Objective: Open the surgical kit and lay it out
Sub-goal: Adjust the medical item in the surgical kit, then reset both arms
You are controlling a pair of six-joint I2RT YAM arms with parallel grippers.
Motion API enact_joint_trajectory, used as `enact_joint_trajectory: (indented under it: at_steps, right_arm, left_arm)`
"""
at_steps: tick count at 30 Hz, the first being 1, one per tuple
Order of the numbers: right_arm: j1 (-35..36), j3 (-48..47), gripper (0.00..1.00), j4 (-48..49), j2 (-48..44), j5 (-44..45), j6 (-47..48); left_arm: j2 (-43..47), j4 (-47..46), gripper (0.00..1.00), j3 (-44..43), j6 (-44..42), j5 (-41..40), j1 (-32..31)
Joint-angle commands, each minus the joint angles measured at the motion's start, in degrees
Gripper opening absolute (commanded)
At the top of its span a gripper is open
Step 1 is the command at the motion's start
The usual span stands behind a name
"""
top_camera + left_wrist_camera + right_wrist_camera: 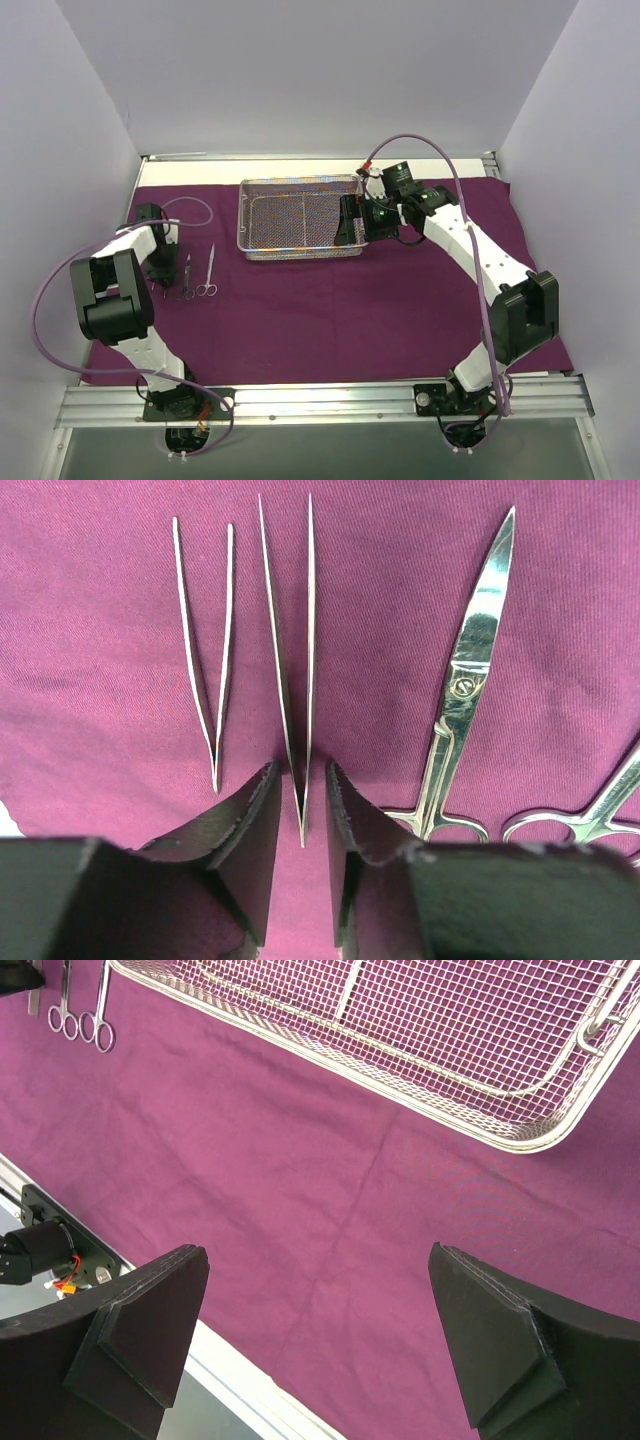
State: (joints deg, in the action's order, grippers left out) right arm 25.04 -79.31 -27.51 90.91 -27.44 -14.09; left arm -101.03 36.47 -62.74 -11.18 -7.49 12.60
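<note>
Now straddles the long tweezers (296, 660) at their joined end with the left gripper (302, 780), jaws narrowly apart, clamping nothing; lying flat on the purple cloth (100, 630) beside shorter tweezers (205, 660) and scissors (465, 680); probably light, springy and slick, so best pinched near that joined end; holds the right gripper (318, 1252) wide apart over cloth by the mesh tray (520, 1145); shows no readable writing.

Colours and patterns, kit spread.
Cloth wrap (330, 320) dark purple, fine ribbed weave; wire-mesh tray (300, 222) silver, square grid; scissors (470, 670) and tweezers (300, 815) mirror-bright silver; right arm (470, 245) white with black joints, lilac cable (415, 137).
</note>
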Motion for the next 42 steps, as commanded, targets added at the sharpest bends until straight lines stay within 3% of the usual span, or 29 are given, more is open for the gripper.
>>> enact_joint_trajectory:
  at_steps: [1, 16, 19, 20, 21, 28, 31, 37, 42]
  right_arm:
    - [-0.43, -2.43, 1.00, 0.00, 0.23, -0.68, -0.33]
    - [-0.52, -2.52, 1.00, 0.26, 0.76, -1.39, -0.50]
    - [-0.52, -2.69, 1.00, -0.18, 0.84, -0.07, -0.50]
    - [-0.52, -2.61, 1.00, -0.35, 0.76, 0.19, -0.33]
    - [-0.52, -2.35, 1.00, -0.35, 0.58, 1.15, -0.41]
    - [-0.52, 2.40, 1.00, 1.13, -1.79, 4.14, -0.33]
    - [-0.52, 5.91, 1.00, 4.89, -6.00, 5.99, -0.76]
    - [-0.34, 25.14, 1.00, 23.86, -22.08, 10.48, -12.34]
    - [1.24, 37.98, 1.00, 29.52, -34.11, 15.66, -21.85]
  left_arm:
    - [-0.13, -1.14, 0.34, -2.30, 0.19, -0.34, 0.50]
    - [3.38, 0.71, 0.50, -5.28, 5.81, -0.60, 0.41]
    - [5.49, 1.24, 0.60, -6.95, 9.94, 0.71, -1.08]
    - [6.80, 0.98, 0.70, -7.30, 10.47, 0.89, -2.04]
    - [7.60, 0.45, 0.94, -7.57, 12.22, 0.98, -3.18]
    - [17.69, -3.15, 0.94, -7.05, 14.78, 3.79, -18.91]
    - [23.40, -6.22, 0.94, -5.29, 16.45, 12.04, -25.24]
    - [34.74, -13.51, 0.94, 3.14, 24.09, 20.48, -35.53]
    - [41.43, -19.67, 0.94, 13.05, 35.68, 28.31, -37.21]
